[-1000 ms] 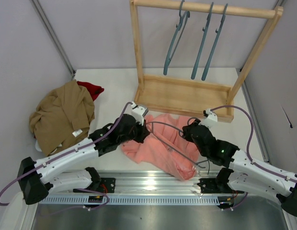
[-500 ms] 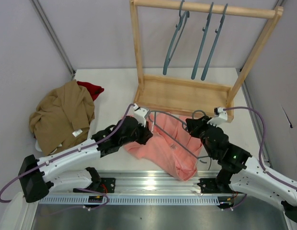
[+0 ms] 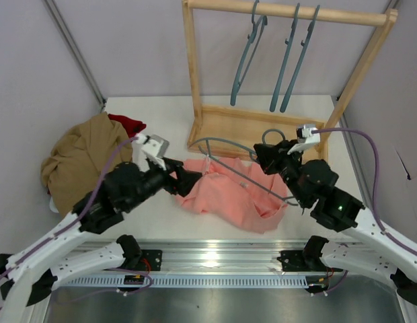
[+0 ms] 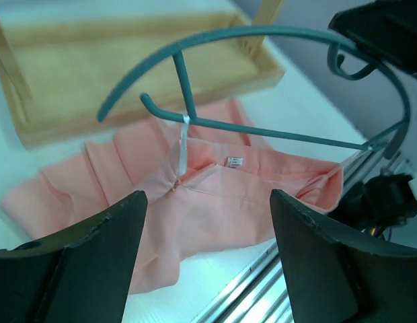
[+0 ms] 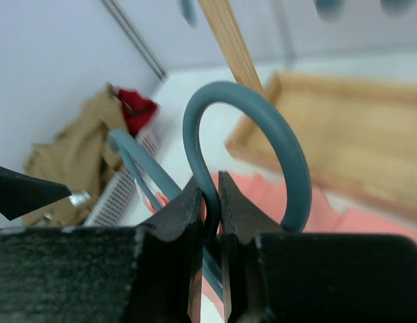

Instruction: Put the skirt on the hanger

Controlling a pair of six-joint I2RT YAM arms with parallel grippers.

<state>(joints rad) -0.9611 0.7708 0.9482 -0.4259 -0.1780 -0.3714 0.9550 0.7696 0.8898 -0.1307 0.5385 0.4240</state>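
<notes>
Right claw [image 5: 210,194] is clamped on the hanger [image 4: 262,31] at the base of its hook, holding it tilted over the skirt [image 3: 232,198]. The skirt hangs from the hanger near the middle of the tabletop's near edge, in front of the wooden rack [image 3: 255,134]. A white ribbon loop [image 4: 183,145] from the skirt's waist is caught on a hanger notch. Left claw [image 4: 207,202] is wide open, holding nothing, just left of the skirt. A tan garment [image 3: 87,161] sits at the left edge.
</notes>
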